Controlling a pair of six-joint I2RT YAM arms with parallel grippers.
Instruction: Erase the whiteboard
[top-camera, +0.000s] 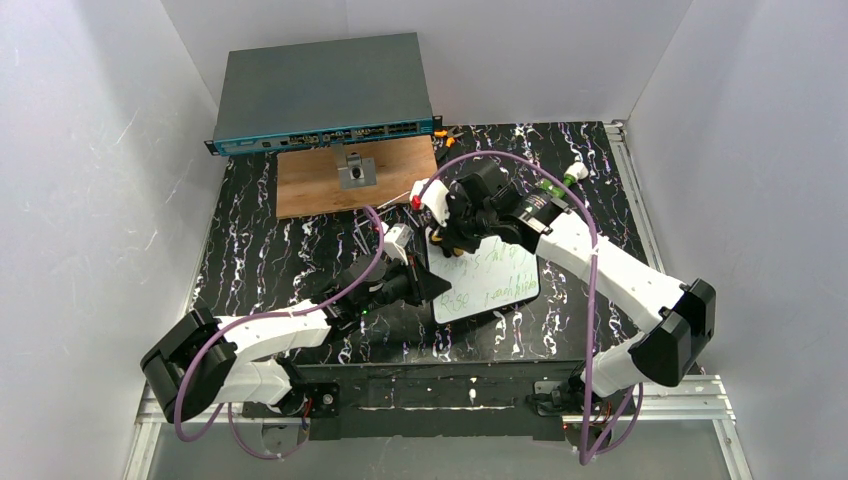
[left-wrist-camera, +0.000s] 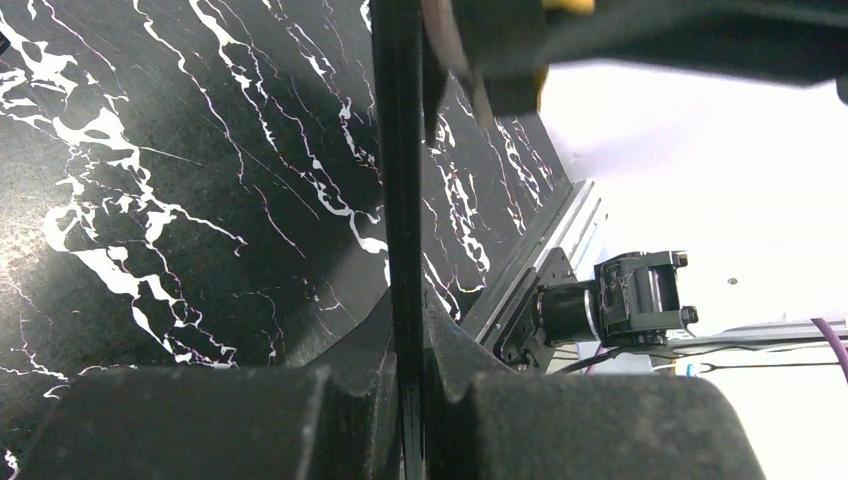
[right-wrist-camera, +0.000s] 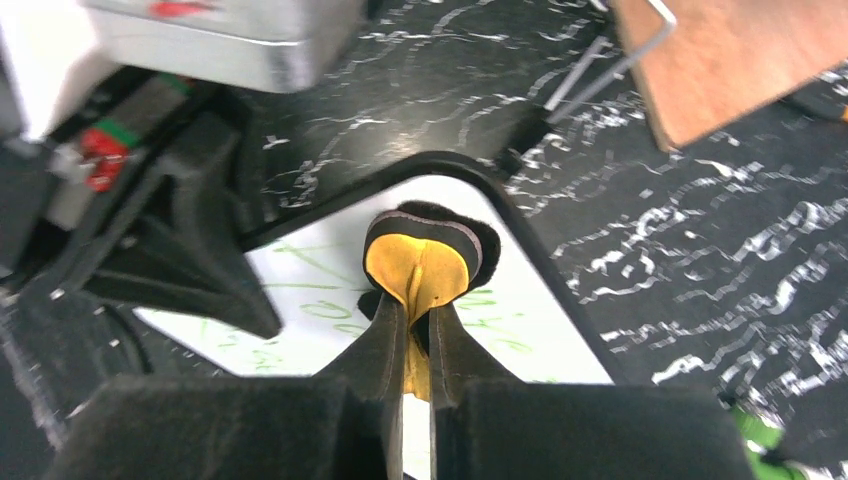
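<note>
The left arm (top-camera: 270, 335) and the right arm (top-camera: 610, 262) are each made up of smooth white shells, joined by bulky black joint housings (top-camera: 685, 330) with rounded corners. A purple cable (top-camera: 380, 252) is looped out from the base of the left arm and carried along to its wrist; a second purple cable (top-camera: 500, 154) is fitted likewise on the right arm. A small white box (top-camera: 397, 240) is mounted near each wrist. A tiny green light (top-camera: 367, 311) is shown on the left forearm. The left gripper (left-wrist-camera: 408, 335) and the right gripper (right-wrist-camera: 417, 320) are matt black, with blocky bodies narrowed into thin, flat fingers (right-wrist-camera: 385, 345).
</note>
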